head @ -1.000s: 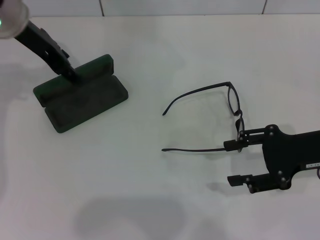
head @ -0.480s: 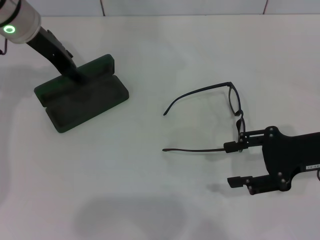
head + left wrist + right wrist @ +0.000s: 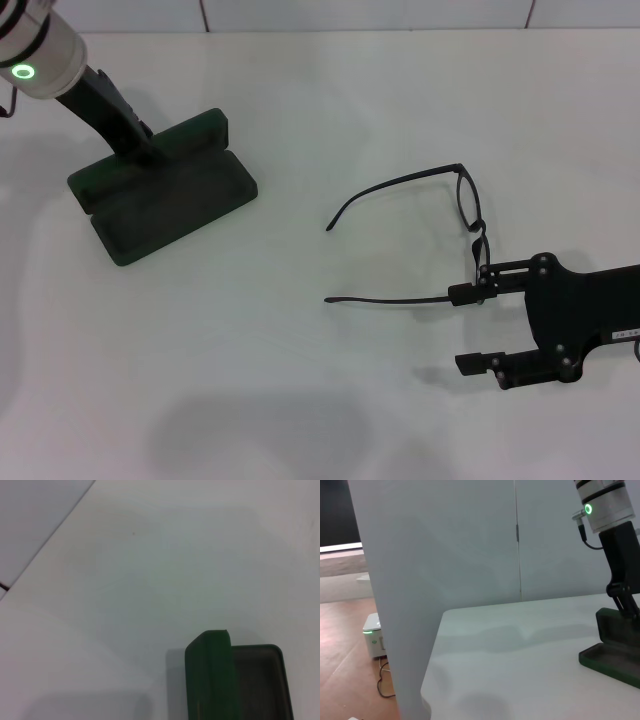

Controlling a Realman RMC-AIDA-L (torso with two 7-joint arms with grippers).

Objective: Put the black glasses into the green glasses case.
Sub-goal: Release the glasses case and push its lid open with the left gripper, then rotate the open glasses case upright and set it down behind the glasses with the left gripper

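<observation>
— Where are the black glasses (image 3: 440,235) seen?
— At 4 o'clock on the white table (image 3: 320,90), unfolded; the right gripper (image 3: 468,327), fingers apart, is hovering above one hinge.
— And the green glasses case (image 3: 160,192)?
— At 10 o'clock, open — the left gripper (image 3: 143,152) is placed at its lid; its state cannot be told.

**Black grippers, one pale wrist with a green light**

The left arm (image 3: 45,55) ends in a rounded white-grey wrist segment with dark seam rings around it and a small glowing green ring light on its side. A thin dark cable loops off the wrist, seen in both the head view and the right wrist view. Below it a slim matte-black link narrows towards the left gripper (image 3: 140,150).

The right gripper (image 3: 478,327) is matte black throughout: a flat, broad body plate with two long, thin parallel fingers (image 3: 478,360) ending in small blocky tips. Small round screws dot the plate and finger joints, and a small white label sits near the plate's edge.
</observation>
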